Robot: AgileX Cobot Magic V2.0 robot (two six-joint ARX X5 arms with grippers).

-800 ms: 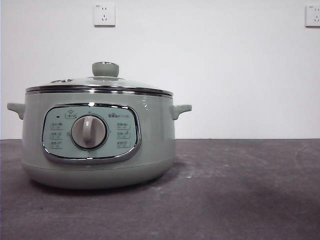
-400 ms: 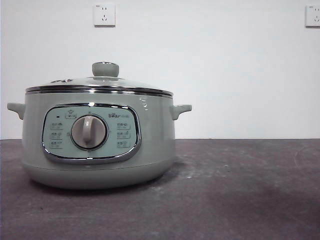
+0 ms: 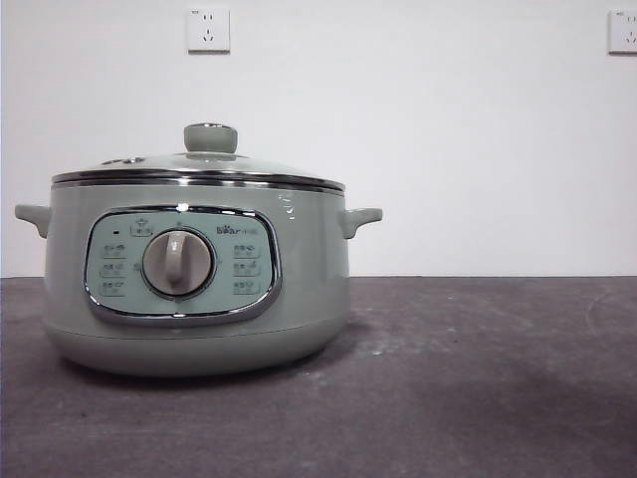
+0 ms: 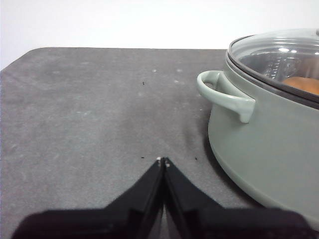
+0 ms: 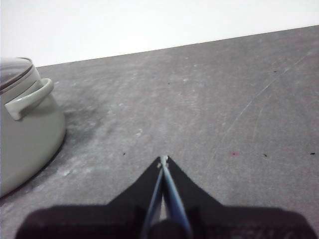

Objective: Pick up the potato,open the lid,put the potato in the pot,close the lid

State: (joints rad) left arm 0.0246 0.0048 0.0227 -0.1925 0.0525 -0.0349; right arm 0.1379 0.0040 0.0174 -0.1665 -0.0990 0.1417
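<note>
The pale sage-green pot [image 3: 195, 279] stands on the dark table at the left of the front view. The glass lid [image 3: 199, 164] sits shut on it, with its green knob [image 3: 210, 137] upright. In the left wrist view the pot [image 4: 269, 149] is close by, and the orange-brown potato [image 4: 303, 83] shows through the lid [image 4: 279, 52], inside the pot. My left gripper [image 4: 163, 162] is shut and empty over bare table beside the pot's handle [image 4: 224, 94]. My right gripper [image 5: 163, 160] is shut and empty, apart from the pot [image 5: 25, 129] on its other side.
The dark grey table [image 3: 478, 378] stretches out on the pot's right side in the front view. A white wall with two sockets [image 3: 207, 30] stands behind. Neither arm shows in the front view.
</note>
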